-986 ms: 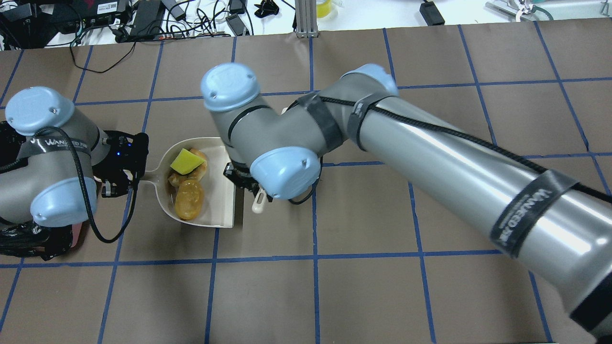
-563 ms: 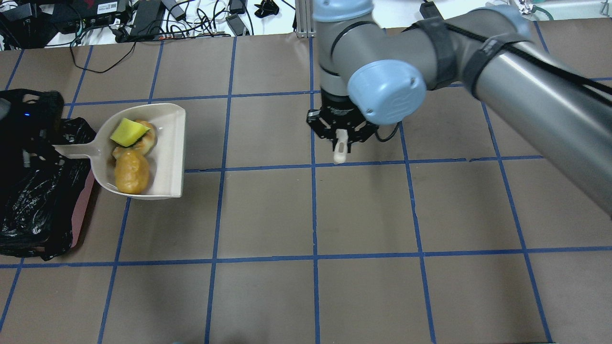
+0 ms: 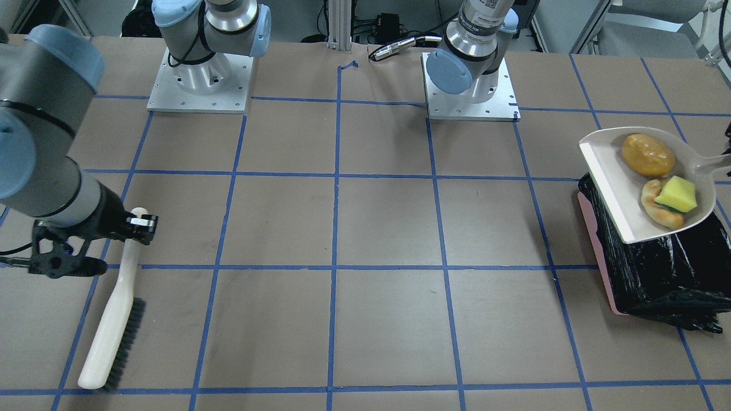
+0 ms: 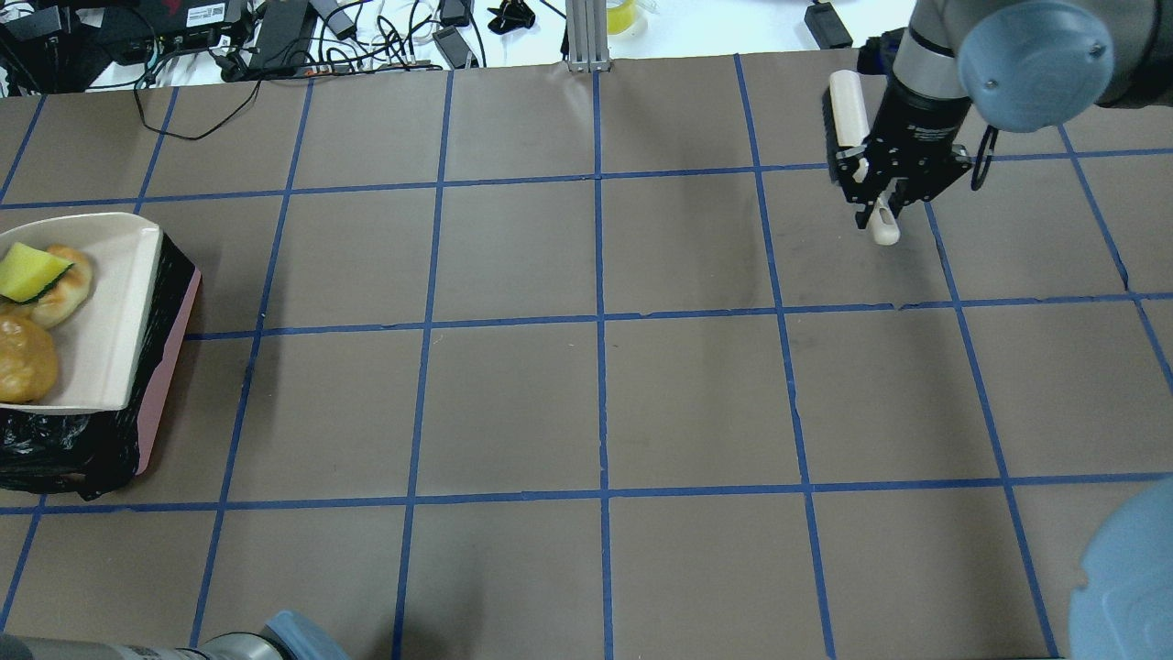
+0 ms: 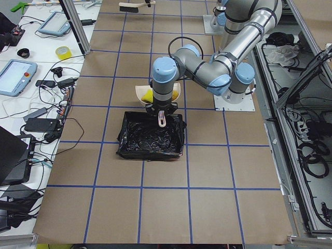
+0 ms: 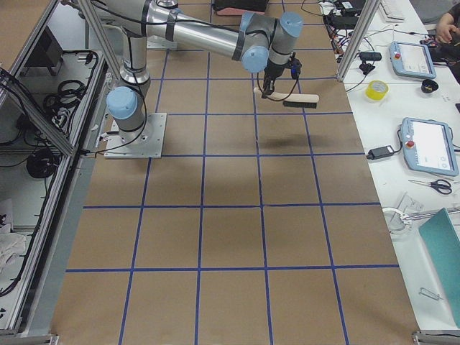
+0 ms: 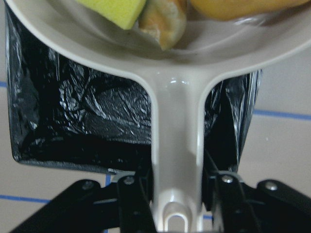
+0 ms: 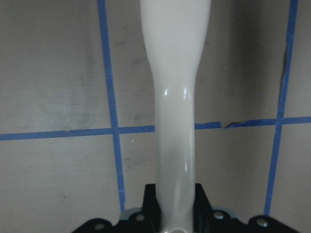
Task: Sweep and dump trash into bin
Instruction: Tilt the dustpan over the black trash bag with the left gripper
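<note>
Left gripper (image 7: 176,201) grips dustpan (image 3: 615,191) over bin (image 3: 657,271); right gripper (image 4: 878,197) grips brush (image 3: 113,325).

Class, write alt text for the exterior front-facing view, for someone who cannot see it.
A beige dustpan carrying a brown lump, a bread crescent and a yellow-green wedge hangs over the black-lined pink bin at right. At left, the right gripper holds a cream brush.

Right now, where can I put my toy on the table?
The whole middle is bare, between the bin and the brush. It is crowded over the bin, where the dustpan of trash hangs, and round the right claw.
</note>
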Controlling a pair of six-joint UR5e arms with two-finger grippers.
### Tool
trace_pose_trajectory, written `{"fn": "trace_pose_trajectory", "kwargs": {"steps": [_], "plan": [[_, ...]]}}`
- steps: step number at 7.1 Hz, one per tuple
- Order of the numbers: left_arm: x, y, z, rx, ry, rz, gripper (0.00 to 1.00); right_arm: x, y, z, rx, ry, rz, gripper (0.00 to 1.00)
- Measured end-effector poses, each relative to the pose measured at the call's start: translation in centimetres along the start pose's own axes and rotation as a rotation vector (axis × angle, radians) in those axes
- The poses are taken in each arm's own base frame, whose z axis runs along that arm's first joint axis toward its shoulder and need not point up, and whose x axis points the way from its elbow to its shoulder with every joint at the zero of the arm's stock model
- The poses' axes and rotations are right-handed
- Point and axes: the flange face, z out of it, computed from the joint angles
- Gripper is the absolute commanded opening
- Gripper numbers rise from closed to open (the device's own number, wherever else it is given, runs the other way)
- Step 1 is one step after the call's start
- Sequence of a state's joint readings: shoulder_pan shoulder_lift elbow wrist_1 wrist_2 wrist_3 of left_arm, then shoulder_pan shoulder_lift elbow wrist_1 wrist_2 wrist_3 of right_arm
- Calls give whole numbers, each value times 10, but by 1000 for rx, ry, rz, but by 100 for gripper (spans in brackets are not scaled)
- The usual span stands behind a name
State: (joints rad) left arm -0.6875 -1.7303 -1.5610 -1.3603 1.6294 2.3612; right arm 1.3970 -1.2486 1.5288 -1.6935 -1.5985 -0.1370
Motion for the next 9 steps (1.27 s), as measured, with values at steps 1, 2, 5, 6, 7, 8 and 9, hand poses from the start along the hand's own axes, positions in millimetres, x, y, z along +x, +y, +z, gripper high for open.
{"fn": "trace_pose_trajectory", "kwargs": {"steps": [1,2,5,6,7,8,9], "plan": [[-4,28,-9,-111,30,21,0,33,-14,17,-1,10,-17,0],[-8,46,-11,-220,51,23,0,56,-27,35,-6,31,-15,0],[-38,30,-5,-534,108,44,0,80,-35,74,-20,87,-3,0],[-58,-6,-13,-665,145,71,0,82,-31,84,-34,86,2,0],[-73,-37,-20,-776,182,92,0,83,-28,90,-47,84,2,0],[-85,-61,-25,-862,203,107,0,83,-25,94,-56,87,2,0],[-93,-82,-29,-921,212,121,0,83,-23,94,-64,93,2,0]]}}
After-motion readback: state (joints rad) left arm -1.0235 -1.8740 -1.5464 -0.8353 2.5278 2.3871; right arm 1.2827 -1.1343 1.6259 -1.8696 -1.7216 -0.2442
